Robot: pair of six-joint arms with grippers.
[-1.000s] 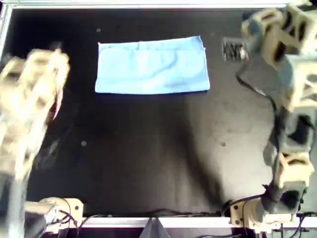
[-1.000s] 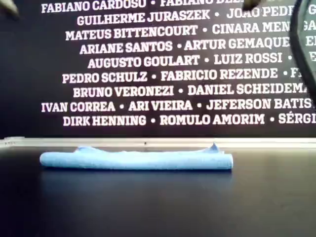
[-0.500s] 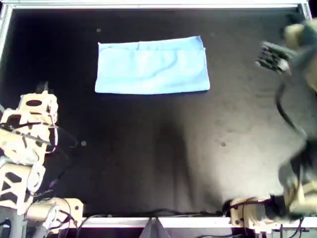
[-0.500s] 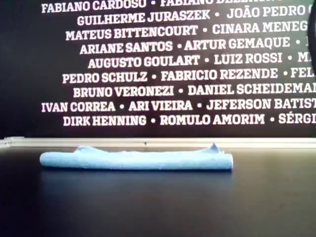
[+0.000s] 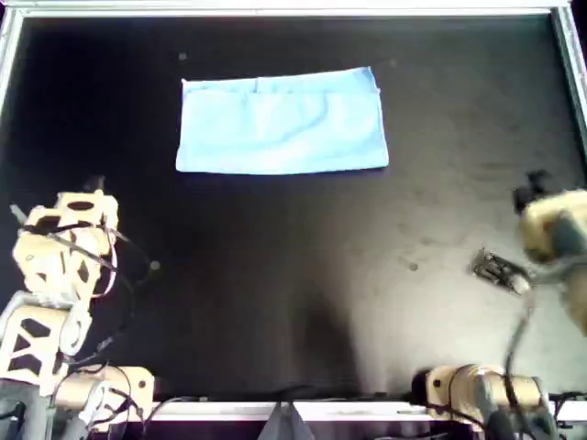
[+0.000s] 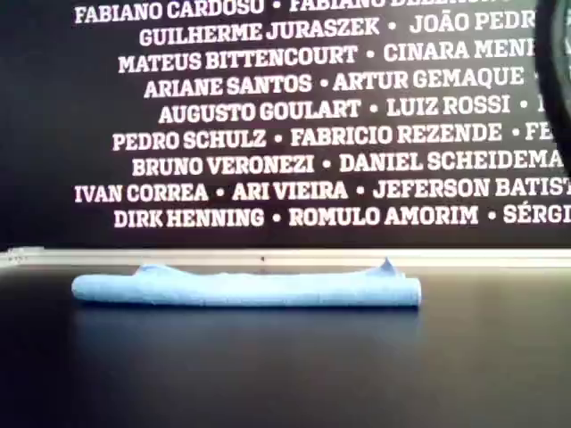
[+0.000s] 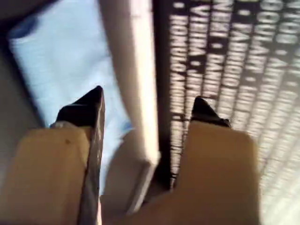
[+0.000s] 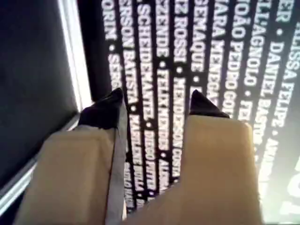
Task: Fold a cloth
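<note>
The light blue cloth [image 5: 282, 121] lies flat as a wide rectangle on the black table, near the far rail. In the exterior view the cloth [image 6: 245, 289] is a low folded strip. No gripper touches it. My first gripper [image 7: 147, 110] is open and empty, and the cloth [image 7: 56, 61] shows beyond its jaws. My second gripper [image 8: 157, 105] is open and empty and faces the lettered wall. One tan arm [image 5: 62, 247] sits at the overhead view's near left, another [image 5: 555, 229] at its near right. The wrist views do not tell which is which.
A metal rail [image 5: 275, 9] frames the black table [image 5: 293, 275]. A black wall with white names [image 6: 312, 116] stands behind the far rail. Arm bases and cables [image 5: 101, 390] sit along the near edge.
Both arms have drawn back from beside the cloth toward the table's near edge. The cloth has not moved.
</note>
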